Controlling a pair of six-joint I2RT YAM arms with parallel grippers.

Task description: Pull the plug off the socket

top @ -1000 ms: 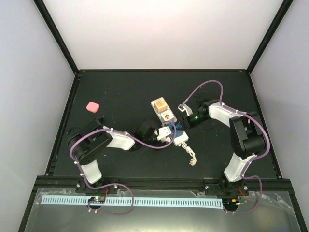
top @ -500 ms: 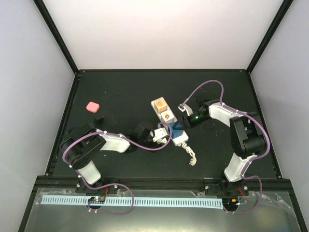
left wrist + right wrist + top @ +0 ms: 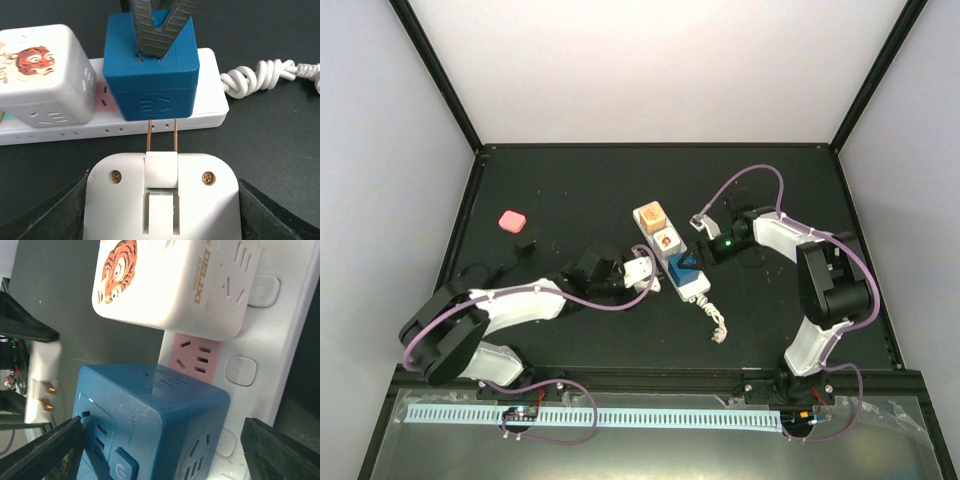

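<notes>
The socket [image 3: 693, 290] is a long white power strip lying diagonally mid-table, with a pink outlet face [image 3: 197, 355] showing. A blue cube adapter [image 3: 685, 267] [image 3: 150, 75] and a tiger-print white cube [image 3: 45, 75] sit plugged into it. My left gripper [image 3: 159, 212] is shut on the flat white plug [image 3: 159, 195] [image 3: 640, 268]. Its two copper prongs [image 3: 162, 136] are bare and point at the blue cube from just left of it. My right gripper [image 3: 160, 455] stands open astride the blue cube [image 3: 150, 420], its fingers [image 3: 160, 25] at the cube's top.
A third cube with an orange face [image 3: 651, 216] sits at the strip's far end. The strip's knotted white cord [image 3: 717, 322] trails toward the near edge. A small pink block [image 3: 510, 219] lies at the far left. Black frame posts border the table.
The left gripper has drawn back to the left with the white plug, and its prongs now show clear of the blue cube. The right gripper's jaws have stayed about as they were.
</notes>
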